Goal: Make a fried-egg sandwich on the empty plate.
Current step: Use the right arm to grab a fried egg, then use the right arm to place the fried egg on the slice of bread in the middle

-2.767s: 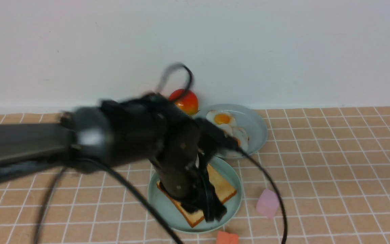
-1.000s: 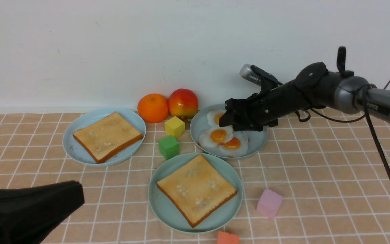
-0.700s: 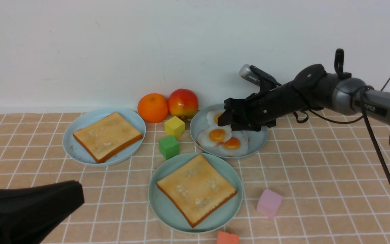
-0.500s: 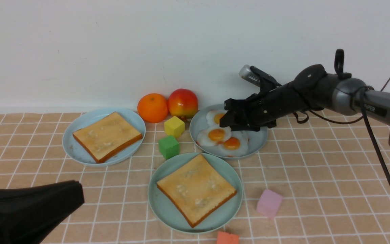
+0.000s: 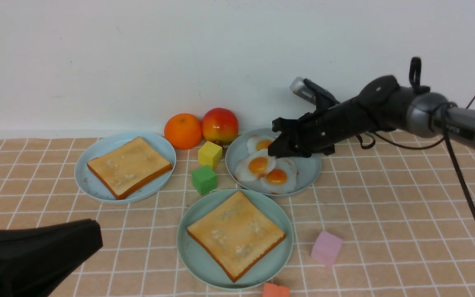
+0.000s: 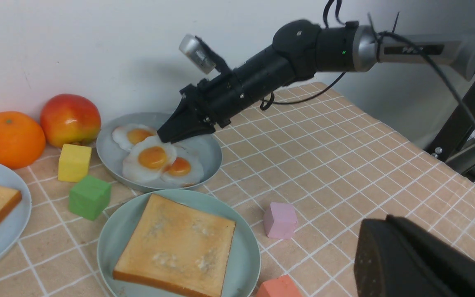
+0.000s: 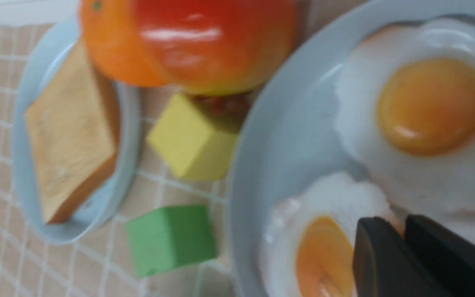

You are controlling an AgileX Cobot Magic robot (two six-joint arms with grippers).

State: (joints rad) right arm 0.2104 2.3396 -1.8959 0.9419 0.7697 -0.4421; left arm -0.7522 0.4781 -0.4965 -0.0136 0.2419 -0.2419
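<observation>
As the right fingers point(image 7: 375, 260) clamp narrow on the egg point(image 5: 258, 166) at its white edge, toast point(image 5: 235, 234) lies on the plate point(image 5: 196, 264) nearer than them (left fingers point(image 6: 406, 255): cannot tell).

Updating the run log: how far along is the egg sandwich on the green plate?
Done: one toast slice lies on the mint-green plate. In hand: the right pincer looks closed on the white edge of the middle fried egg, not yet clear of the grey-blue plate. To do: egg onto that toast, then the second toast slice from the sky-blue plate on top.
</observation>
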